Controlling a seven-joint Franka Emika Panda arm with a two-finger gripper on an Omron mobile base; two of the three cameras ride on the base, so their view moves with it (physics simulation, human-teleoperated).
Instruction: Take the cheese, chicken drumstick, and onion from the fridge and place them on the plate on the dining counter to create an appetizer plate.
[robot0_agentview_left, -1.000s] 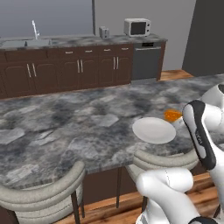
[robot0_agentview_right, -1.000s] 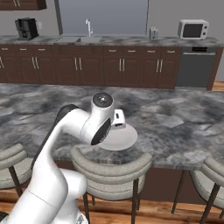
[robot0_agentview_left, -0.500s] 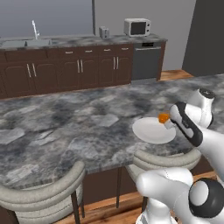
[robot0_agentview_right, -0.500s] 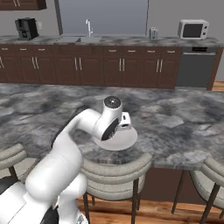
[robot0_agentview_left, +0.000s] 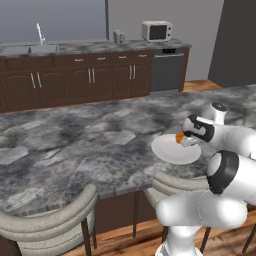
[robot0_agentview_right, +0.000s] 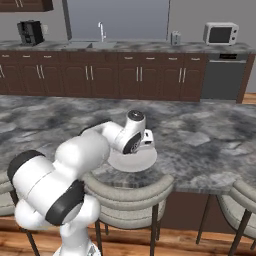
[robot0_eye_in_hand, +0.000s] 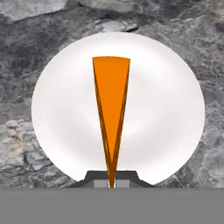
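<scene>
- Grey marbled desk (robot0_agentview_left: 75, 145) spans the kitchen foreground; dark brown cabinets (robot0_agentview_right: 115, 77) w/ sink (robot0_agentview_right: 92, 45) & microwave (robot0_agentview_right: 220, 33) are seen along the far wall.
- Padded beige stools (robot0_agentview_left: 47, 220) are tucked under the desk's near straight edge.
- White plate (robot0_agentview_left: 170, 151) is set on the desk close to its near edge, approx. behind one of the stools; the same plate (robot0_agentview_right: 137, 161) is partly covered by the arm in the right base view.
- Gripper (robot0_agentview_left: 183, 140) is held low over the plate, towards the plate's right rim as seen from the left base cam.
- Jaws are clenched on the cheese (robot0_agentview_left: 179, 137); a small orange bit is seen at the tips, above the plate's surface.
- Hand view: cheese (robot0_eye_in_hand: 111, 113) is seen as a long narrow orange wedge, thin end pinched betw. the dark fingertips (robot0_eye_in_hand: 97, 176), wide end pointing away.
- Plate (robot0_eye_in_hand: 166, 109) lies directly beneath the wedge in that view, wedge approx. centred across it.
- Whether the cheese touches the plate can't be told; from the left base cam it seems just clear of it.
- Marbled desk (robot0_eye_in_hand: 205, 52) is visible all round the plate's rim.
</scene>
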